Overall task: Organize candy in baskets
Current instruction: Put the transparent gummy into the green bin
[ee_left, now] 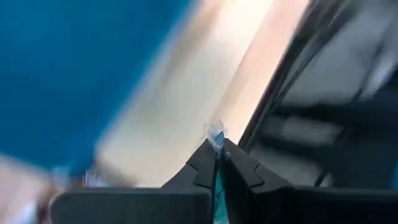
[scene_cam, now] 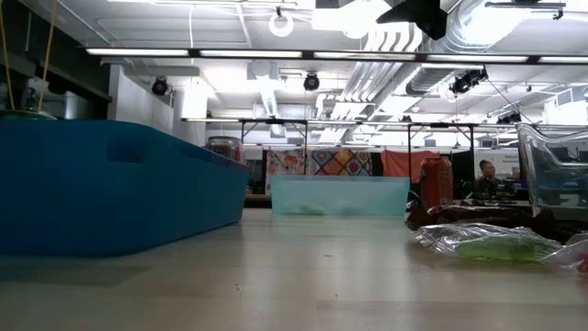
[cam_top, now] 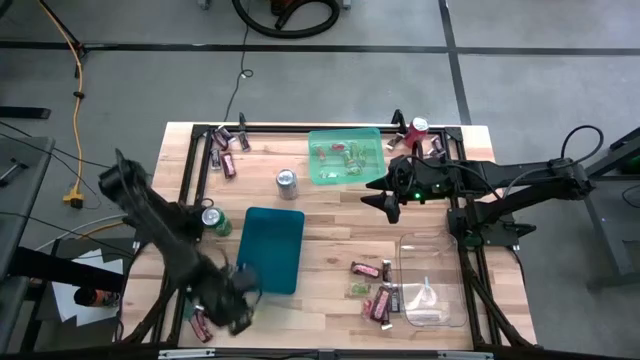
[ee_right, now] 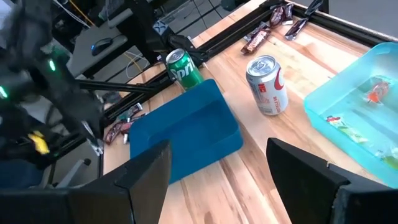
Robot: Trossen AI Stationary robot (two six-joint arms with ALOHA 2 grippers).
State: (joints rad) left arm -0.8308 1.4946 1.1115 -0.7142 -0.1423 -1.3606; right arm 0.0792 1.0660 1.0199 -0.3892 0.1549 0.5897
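Left gripper (ee_left: 219,163) pinched shut on a candy wrapper (ee_left: 216,134), just off the teal basket's (cam_top: 273,248) near corner.

From the teal basket outward: you have it empty as far as you can see. Loose candy (cam_top: 372,288) lies between it and the clear basket (cam_top: 432,283), more (cam_top: 226,152) beyond it by the table's far edge. The green basket (cam_top: 345,155) past it holds a few pieces. Right gripper (cam_top: 388,201), fingers apart and holding nothing, hovers beside the green basket. Most sorting looks left. Three cans (cam_top: 287,181) stand on the pale wood table (cam_top: 330,225); workshop floor and cables around.

Teal bin (scene_cam: 110,188), green bin (scene_cam: 340,196), wrapped candy (scene_cam: 491,245)
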